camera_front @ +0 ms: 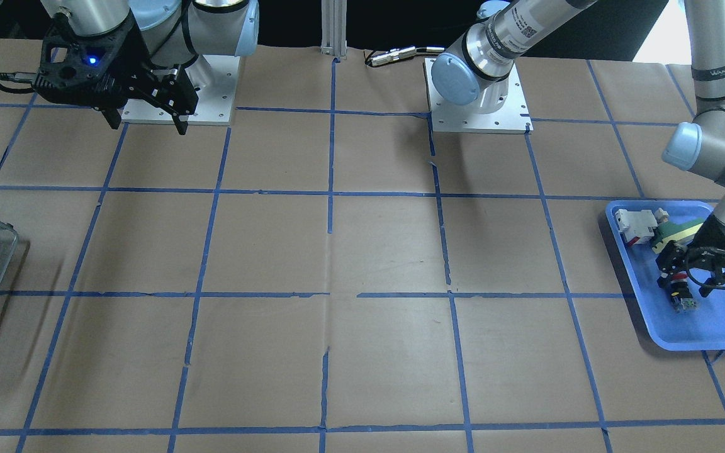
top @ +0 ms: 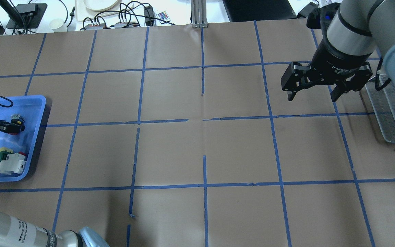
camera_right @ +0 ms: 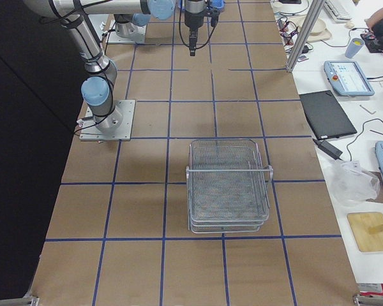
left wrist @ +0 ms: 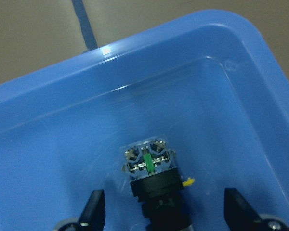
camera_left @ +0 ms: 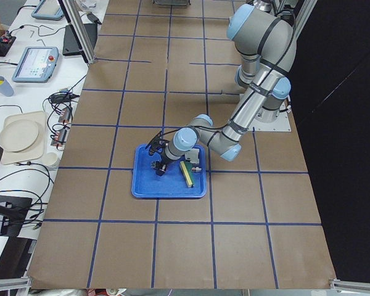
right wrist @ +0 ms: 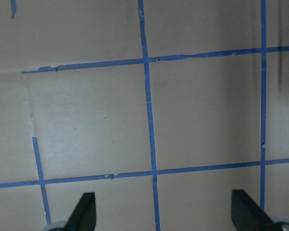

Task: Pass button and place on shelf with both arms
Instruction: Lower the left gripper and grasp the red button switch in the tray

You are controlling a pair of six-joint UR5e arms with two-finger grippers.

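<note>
Shelf and tray at opposite table ends
Wire shelf (camera_right: 228, 191) stands near the table's right end, the right gripper (top: 312, 97) beside it, spread wide and empty. In the blue tray (camera_front: 715, 327) at the left end, the open left gripper (left wrist: 164, 207) straddles the button (left wrist: 151, 175) without pinching it.

**Materials and Surface Finish**

The table (camera_front: 387, 251) is covered in matt brown paper, faintly creased and gridded with smooth blue tape (camera_front: 331, 151). The tray (left wrist: 48, 159) is glossy blue plastic, with a light glare on its rim. The button (left wrist: 151, 166) shows a clear plastic terminal block on a black body. The shelf (camera_right: 228, 191) is silvery metal wire mesh. The left arm (camera_front: 526, 25) has a satin silver metal tube and a smooth light-blue joint cap (camera_front: 455, 78).
</note>
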